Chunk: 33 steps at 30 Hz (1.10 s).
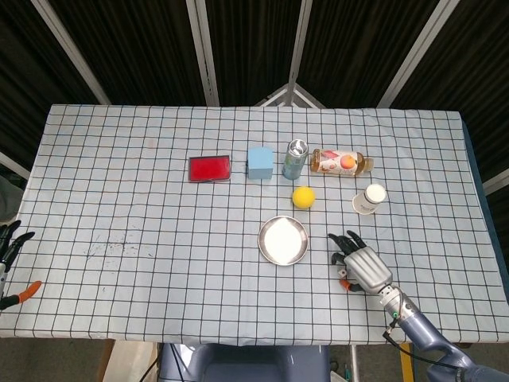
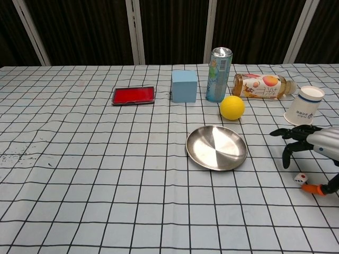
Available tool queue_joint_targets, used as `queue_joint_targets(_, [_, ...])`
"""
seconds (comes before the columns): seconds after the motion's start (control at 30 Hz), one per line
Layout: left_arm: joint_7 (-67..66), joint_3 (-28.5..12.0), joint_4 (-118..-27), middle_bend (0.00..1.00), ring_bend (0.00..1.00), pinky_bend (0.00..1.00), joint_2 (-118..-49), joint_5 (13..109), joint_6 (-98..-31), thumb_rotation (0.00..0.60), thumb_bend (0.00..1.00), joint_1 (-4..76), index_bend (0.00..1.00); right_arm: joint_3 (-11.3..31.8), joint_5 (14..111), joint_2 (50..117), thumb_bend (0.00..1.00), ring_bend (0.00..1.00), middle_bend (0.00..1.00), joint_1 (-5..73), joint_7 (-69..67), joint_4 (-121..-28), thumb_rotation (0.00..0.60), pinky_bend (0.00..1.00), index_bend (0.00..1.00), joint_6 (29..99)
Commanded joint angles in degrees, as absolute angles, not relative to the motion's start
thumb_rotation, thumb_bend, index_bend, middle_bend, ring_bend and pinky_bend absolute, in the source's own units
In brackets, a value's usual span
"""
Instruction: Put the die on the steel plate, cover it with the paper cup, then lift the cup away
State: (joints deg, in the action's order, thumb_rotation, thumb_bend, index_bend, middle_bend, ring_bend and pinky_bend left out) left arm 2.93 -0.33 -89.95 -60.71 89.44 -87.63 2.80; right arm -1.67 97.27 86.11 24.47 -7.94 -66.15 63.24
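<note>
My right robot hand is down at the tabletop, fingers spread, holding nothing, just by the die at the frame's lower right, beside the steel plate; my left robot hand looks open too.

The small white die with red and dark pips sits on the checked tabletop, well right of the plate and apart from it. The round, shallow, shiny steel plate lies flat and bare near the middle of the tabletop (in the head view its inside glares white). The white paper cup with small dark print stands near the right edge, tilted, mouth down, beyond the die. In the head view the cup lies up and right of the plate; the die is hidden there
</note>
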Motion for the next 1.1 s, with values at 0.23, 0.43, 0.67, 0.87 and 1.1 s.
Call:
queue_joint_targets(0.23, [1.9,-0.2,-90.1,0.00,0.00,0.02,-61.0,89.6,-87.1,0.600,0.29,3.0,0.15,-2.5,96.6,86.1,0.31,0.12,0.07,24.4,-9.3,-64.7,0.600,0.00,0.46,63.8])
queue_joint_targets(0.43, [1.4,0.1,-90.3,0.00,0.00,0.02,-61.1,89.9,-86.9,0.600,0.29,3.1,0.15,-3.1,96.3,86.5,0.32,0.12,0.07,24.4,-10.3,-63.7,0.600,0.00,0.46,63.7])
queue_joint_targets(0.67, [0.7,0.0,-90.2,0.00,0.00,0.02,-61.3,89.6,-86.5,0.600,0.29,3.3,0.15,-3.6,96.4,87.1,0.32,0.12,0.07,24.7,-11.0,-62.7,0.600,0.00,0.49,63.8])
queue_joint_targets(0.87, [0.4,0.0,-90.4,0.00,0.00,0.02,-61.4,89.5,-86.5,0.600,0.29,3.3,0.15,-3.6,96.1,87.5,0.32,0.12,0.08,25.0,-11.3,-62.0,0.600,0.00,0.51,64.0])
queue_joint_targets(1.1, [0.2,0.0,-90.4,0.00,0.00,0.02,-61.5,89.5,-86.3,0.600,0.29,3.4,0.15,-3.6,95.9,87.2,0.34,0.13,0.08,25.1,-11.3,-62.1,0.600,0.00,0.53,64.3])
